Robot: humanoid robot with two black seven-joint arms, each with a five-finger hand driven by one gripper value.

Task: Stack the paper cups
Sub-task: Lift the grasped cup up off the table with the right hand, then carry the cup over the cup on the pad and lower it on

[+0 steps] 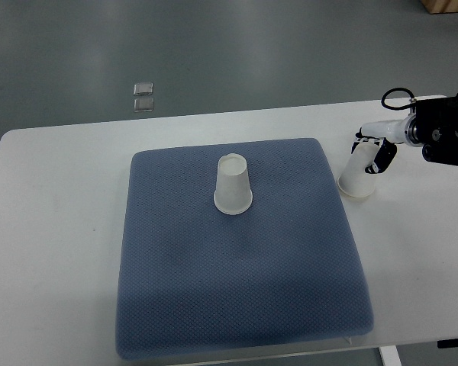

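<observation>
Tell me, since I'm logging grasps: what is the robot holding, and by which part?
The right hand grips a paper cup beside the blue mat, fingers around its upper end, the closed base of the inverted cup.

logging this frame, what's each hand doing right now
Left hand: not in view.
Right hand: fingers closed around the paper cup at the right of the white table, off the blue mat.

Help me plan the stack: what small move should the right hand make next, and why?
Probably lift the tilted cup clear of the white table. The right hand appears closed on it beside the blue mat, while the other cup stands upside down on the mat, apart and uncovered, so the held cup must rise before moving over it.
</observation>
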